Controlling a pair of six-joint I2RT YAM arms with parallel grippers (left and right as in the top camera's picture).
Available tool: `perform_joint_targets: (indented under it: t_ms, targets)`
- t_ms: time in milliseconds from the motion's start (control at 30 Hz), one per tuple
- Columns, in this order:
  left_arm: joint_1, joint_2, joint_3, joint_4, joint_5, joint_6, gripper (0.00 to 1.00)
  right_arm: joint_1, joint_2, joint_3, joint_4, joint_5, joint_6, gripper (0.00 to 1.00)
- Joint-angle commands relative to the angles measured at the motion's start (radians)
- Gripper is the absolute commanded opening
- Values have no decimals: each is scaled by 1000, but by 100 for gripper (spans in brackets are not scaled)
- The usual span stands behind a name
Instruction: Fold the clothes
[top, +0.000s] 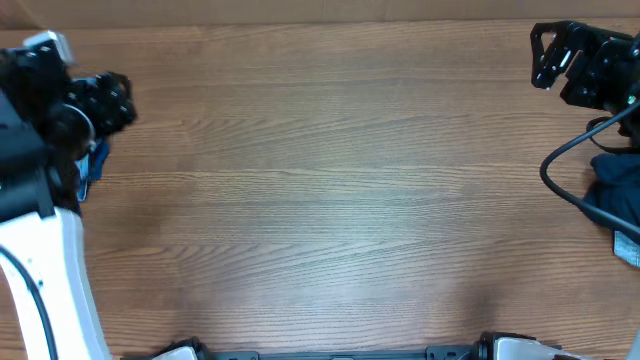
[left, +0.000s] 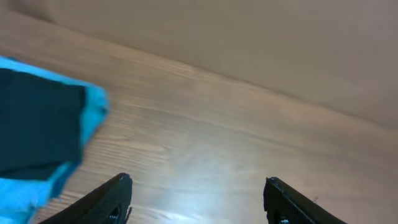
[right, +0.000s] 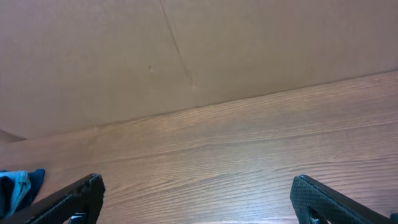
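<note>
Wood tabletop (top: 330, 200) under me, clothes (left: 37, 130) split to both edges: blue cloth (top: 95, 162) beside my left arm (top: 40, 270), navy heap (top: 615, 190) far right. My left jaws stand apart, empty; right jaws wide, empty too.

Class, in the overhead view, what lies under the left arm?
A small piece of blue fabric shows beneath the left arm. The arm covers the rest of it, so its full shape and extent cannot be seen.

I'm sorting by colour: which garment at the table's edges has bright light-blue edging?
The left-edge garment beside the left gripper: dark with bright light-blue edging. The right-edge garment looks dark navy.
</note>
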Motion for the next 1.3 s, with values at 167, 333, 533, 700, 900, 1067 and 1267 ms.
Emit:
perform_joint_targets:
  t_ms: [167,333,533,700,900,1067,1267]
  targets:
    - [-258,-120,2,-240,-37,93,79,-2,-3,8,3,6,-3,100]
    - [-464,-111,2,-352,-162,113,100,-2,-3,8,3,6,-3,100]
    - [-724,-98,2,-391,-339,4,100,-2,-3,8,3,6,-3,100]
    - [-832,-82,2,-388,-495,-15,100,-2,-3,8,3,6,-3,100]
    - [-833,-63,1,-389,-497,-15,100,-2,-3,8,3,6,-3,100]
    - [-833,-57,1,-390,-497,-15,100,-2,-3,8,3,6,-3,100]
    - [-833,-57,1,-390,-497,-15,100,-2,-3,8,3,6,-3,100]
